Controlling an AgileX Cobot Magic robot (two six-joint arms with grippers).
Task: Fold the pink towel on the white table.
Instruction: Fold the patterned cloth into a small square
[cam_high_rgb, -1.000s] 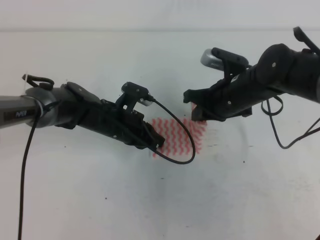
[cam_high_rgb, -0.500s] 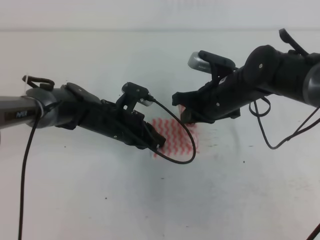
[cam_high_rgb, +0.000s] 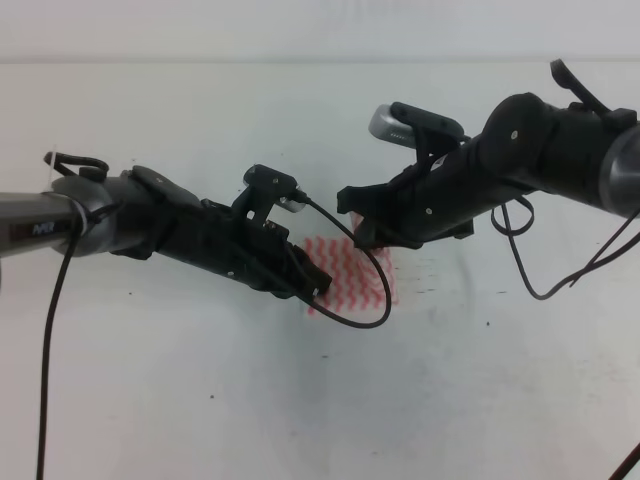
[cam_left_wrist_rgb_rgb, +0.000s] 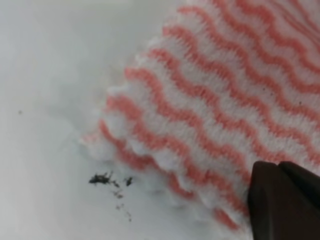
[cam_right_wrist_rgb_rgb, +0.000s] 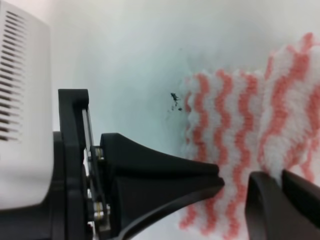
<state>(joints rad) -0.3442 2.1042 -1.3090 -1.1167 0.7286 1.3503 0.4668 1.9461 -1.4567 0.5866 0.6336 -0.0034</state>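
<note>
The pink towel (cam_high_rgb: 352, 278) lies on the white table (cam_high_rgb: 200, 390) between my two grippers, partly hidden under both. My left gripper (cam_high_rgb: 320, 285) is shut, its tip down on the towel's left edge. In the left wrist view the towel's thick corner (cam_left_wrist_rgb_rgb: 215, 100) lies flat, with the left gripper (cam_left_wrist_rgb_rgb: 287, 200) at its lower right. My right gripper (cam_high_rgb: 362, 232) is shut on the towel's far right part. In the right wrist view the right gripper (cam_right_wrist_rgb_rgb: 282, 205) meets a raised fold of the towel (cam_right_wrist_rgb_rgb: 230, 125), and the left arm's finger (cam_right_wrist_rgb_rgb: 200, 182) rests on the cloth.
A black cable loop (cam_high_rgb: 360, 318) from the left wrist hangs over the towel's front. Another cable (cam_high_rgb: 540, 285) droops from the right arm. Small dark specks (cam_left_wrist_rgb_rgb: 107, 179) sit on the table by the towel's corner.
My right gripper has moved left, toward the left gripper, taking the towel's right edge with it, so less cloth shows on the right. The left arm has not moved.
</note>
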